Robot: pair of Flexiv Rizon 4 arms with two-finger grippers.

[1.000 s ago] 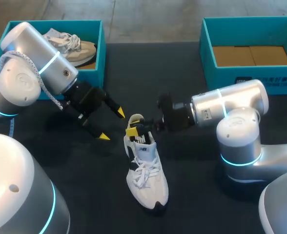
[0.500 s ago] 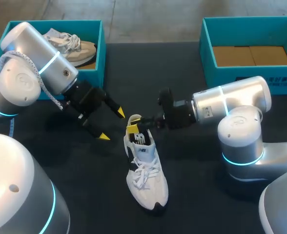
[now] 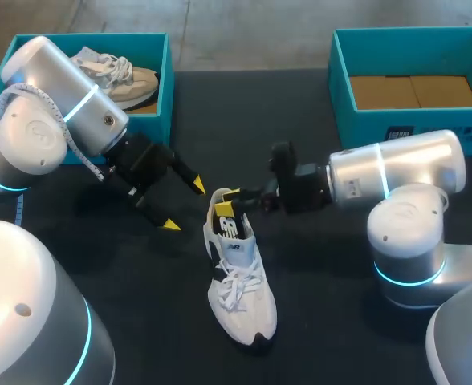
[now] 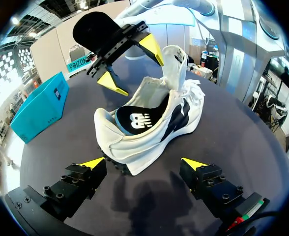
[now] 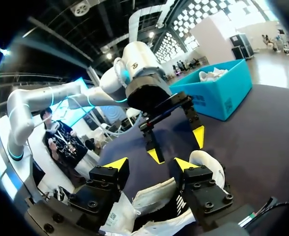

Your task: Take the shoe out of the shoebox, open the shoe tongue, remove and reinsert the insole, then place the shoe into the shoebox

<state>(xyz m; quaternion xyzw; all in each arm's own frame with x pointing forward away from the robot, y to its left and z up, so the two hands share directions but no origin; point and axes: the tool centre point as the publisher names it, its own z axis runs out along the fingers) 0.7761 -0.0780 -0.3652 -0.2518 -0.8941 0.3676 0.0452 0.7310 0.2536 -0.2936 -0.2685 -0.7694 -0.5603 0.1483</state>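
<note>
Out on the dark bench [image 3: 140, 305], the white shoe [image 3: 240, 281] stands with its toe toward the near edge and its tongue raised. The right hand [image 3: 225, 201], fingers spread and grasping nothing, hovers over the heel opening. The left hand [image 3: 184, 205], likewise released, hangs just left of the heel, not touching it.

Right pincer [image 3: 226, 202] crowds the shoe [image 3: 238, 277] at its heel end; table [image 3: 140, 289] shows between shoe and left pincer [image 3: 185, 205].

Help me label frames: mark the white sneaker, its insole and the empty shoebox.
white sneaker [image 3: 238, 290], head view, laces.
insole [image 4: 137, 119], left wrist view, heel area.
empty shoebox [image 3: 364, 127], head view, front wall.
</note>
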